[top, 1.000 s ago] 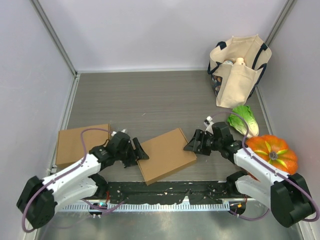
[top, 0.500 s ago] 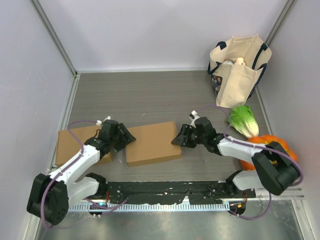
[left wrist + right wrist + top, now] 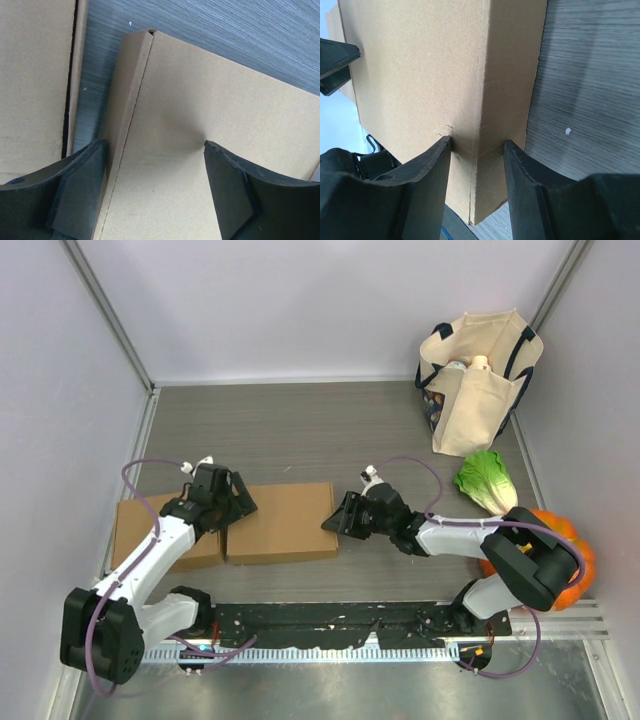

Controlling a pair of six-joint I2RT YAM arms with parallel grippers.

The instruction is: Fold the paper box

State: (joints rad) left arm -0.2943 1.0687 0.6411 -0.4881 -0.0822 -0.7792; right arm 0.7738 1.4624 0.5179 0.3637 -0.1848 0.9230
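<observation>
The brown paper box [image 3: 282,523] lies flat on the grey table, its long side running left to right. My left gripper [image 3: 235,508] sits at its left end. In the left wrist view the jaws stand open and wide [image 3: 155,145]: one finger [image 3: 80,190] is beside the box's narrow side wall, the other [image 3: 240,190] over the top face [image 3: 200,125]. My right gripper [image 3: 333,520] is at the box's right end. In the right wrist view [image 3: 477,142] its fingers [image 3: 420,175] pinch the box's end corner [image 3: 490,100], one on the top face, one on the side wall.
A second flat cardboard piece [image 3: 150,528] lies just left of the box, also in the left wrist view [image 3: 35,75]. A cream tote bag [image 3: 478,380] stands at the back right. A lettuce [image 3: 488,482] and an orange pumpkin [image 3: 565,540] lie along the right wall.
The box has slid left and turned from a slant to square with the table edge. Both grippers moved left with it, and the right jaws narrowed onto its end.
</observation>
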